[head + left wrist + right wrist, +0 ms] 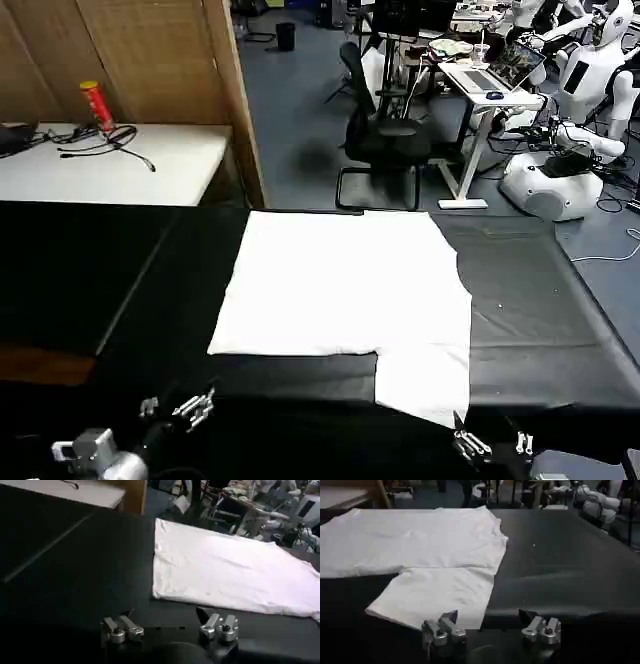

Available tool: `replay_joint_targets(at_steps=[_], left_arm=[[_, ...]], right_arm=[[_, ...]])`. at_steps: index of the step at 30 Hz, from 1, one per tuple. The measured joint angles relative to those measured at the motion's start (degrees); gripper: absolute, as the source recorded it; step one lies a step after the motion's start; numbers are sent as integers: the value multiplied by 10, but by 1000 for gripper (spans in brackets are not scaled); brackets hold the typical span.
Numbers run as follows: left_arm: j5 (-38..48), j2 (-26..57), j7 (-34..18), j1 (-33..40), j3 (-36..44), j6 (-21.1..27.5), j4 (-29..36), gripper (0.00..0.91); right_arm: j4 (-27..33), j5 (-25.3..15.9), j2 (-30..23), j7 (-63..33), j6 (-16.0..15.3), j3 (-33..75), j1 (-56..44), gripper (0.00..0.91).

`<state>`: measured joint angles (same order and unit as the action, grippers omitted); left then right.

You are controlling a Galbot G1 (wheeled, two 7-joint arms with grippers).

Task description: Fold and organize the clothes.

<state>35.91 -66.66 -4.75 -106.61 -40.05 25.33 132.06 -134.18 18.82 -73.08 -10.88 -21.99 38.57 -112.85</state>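
Note:
The clothes are one white T-shirt [345, 285], lying flat and unfolded in the middle of the black table [540, 300]. A narrower flap of it [422, 385] reaches toward the near edge on the right. My left gripper [175, 407] hovers open at the near left edge, well clear of the shirt [225, 572], with nothing between its fingers [167, 619]. Near the front right, my right gripper [493, 442] is open too. In the right wrist view the right gripper [487, 619] sits just short of the flap's near hem [435, 597], one fingertip [451, 616] close to it.
A white side table [110, 165] with a red can [97, 105] and cables stands at the back left beside a wooden partition [235, 90]. Behind the table are an office chair [385, 135], a desk [490, 90] and white robots [555, 180]. Bare black tabletop flanks the shirt.

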Motion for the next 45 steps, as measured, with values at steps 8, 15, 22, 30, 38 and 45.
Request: replay_joint_targets(at_steps=[8, 15, 22, 30, 38, 45], left_arm=[[-8, 2, 1, 56, 17, 5, -31, 878], [1, 4, 4, 109, 28, -6, -74, 878], [1, 2, 8, 132, 37, -10, -103, 761], [-11, -4, 13, 150, 51, -11, -131, 497], [-22, -9, 14, 160, 57, -14, -153, 10], [-21, -11, 21, 153, 59, -14, -150, 0]], right_arm=[[33, 2, 0, -2, -45, -14, 77, 878], [63, -3, -8, 1, -50, -26, 115, 878], [80, -15, -16, 2, -50, -38, 128, 878], [83, -31, -24, 1, -49, -51, 127, 702], [89, -38, -29, 1, -50, -57, 126, 215], [84, -42, -31, -1, -51, -57, 118, 29]])
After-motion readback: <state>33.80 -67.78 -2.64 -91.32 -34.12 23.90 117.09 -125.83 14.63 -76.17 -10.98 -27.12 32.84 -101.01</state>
